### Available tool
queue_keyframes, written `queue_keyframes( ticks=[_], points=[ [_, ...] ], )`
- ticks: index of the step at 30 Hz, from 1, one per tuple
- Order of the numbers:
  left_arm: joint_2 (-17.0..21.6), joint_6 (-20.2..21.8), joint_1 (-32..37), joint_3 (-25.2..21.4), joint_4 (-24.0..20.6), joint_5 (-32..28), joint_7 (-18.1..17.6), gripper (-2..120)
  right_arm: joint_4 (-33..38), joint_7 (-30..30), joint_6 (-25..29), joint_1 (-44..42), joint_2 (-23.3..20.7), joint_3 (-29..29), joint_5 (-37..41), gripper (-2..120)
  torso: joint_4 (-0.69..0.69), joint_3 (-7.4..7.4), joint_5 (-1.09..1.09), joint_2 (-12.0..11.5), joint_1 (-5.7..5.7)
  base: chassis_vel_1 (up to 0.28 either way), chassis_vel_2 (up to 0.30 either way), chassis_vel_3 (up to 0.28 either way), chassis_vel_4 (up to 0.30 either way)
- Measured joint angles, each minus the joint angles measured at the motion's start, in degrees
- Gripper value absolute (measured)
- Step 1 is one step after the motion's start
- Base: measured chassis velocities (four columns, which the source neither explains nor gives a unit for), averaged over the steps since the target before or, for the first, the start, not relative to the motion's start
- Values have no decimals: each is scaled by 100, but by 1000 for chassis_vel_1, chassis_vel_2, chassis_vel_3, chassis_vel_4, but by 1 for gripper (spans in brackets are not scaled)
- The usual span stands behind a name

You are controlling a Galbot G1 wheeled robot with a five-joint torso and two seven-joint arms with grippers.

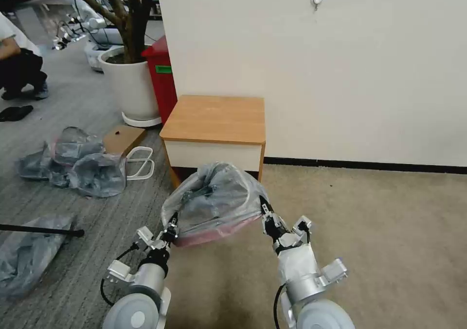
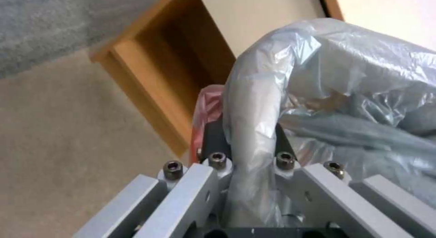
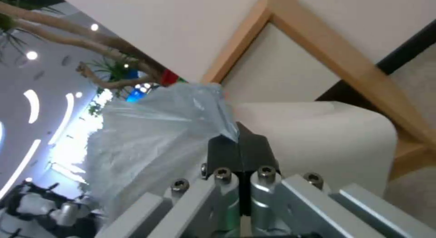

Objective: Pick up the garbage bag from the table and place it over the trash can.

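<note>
The wooden desk (image 1: pixel 214 117) stands bare against the wall. Just before it the cream bin (image 3: pixel 318 135) sits under the wrinkly grey bag (image 1: pixel 214 200), stretched between both arms, pink rim nearest them. Left claw (image 1: pixel 171 231) and right claw (image 1: pixel 266 217) each pinch an opposite edge.

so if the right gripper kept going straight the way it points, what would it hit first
Probably the trash can just past the right gripper, which is pinching the garbage bag; the table lies beyond. Depth is hard to judge.
</note>
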Motion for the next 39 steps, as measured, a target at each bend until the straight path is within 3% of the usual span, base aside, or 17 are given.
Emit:
queue_keyframes(
  ticks=[8, 18, 19, 23, 27, 35, 39],
  points=[
    [-97, 308, 143, 75, -379, -199, -53, 4, -624, -16, 49, 308, -163, 276, -109, 0, 0, 0, 1, 0, 0, 0, 0, 0, 0],
    [64, 384, 103, 22, -46, 52, 107, 4, -255, -155, 236, 94, -194, 420, -499, 0, 0, 0, 0, 0, 0, 0, 0, 0, 0],
    [260, 448, 73, -46, 144, 128, 304, 4, -12, -226, 322, -41, -195, 548, -620, 9, 0, 0, -1, 0, 0, 0, 0, 0, 0],
    [523, 539, 2, -139, 391, 143, 546, 3, 338, -429, 326, -290, -275, 683, -537, 24, -1, 0, -1, 0, 0, 0, 0, 0, 0],
    [627, 577, -18, -217, 477, 92, 675, 3, 445, -612, 327, -386, -389, 811, -402, 37, 0, 0, -1, 0, 0, 0, 0, 0, 0],
    [622, 576, 31, -196, 536, 9, 1302, 3, 136, -671, 120, -107, -639, 943, 95, 63, 0, 0, 0, 0, 0, 0, 0, 0, 0],
    [716, 633, 26, -279, 536, -138, 1574, 3, -199, -666, -59, 15, -906, 984, 638, 82, 0, 0, 0, 0, 0, 0, 0, 0, 0]
  ],
)
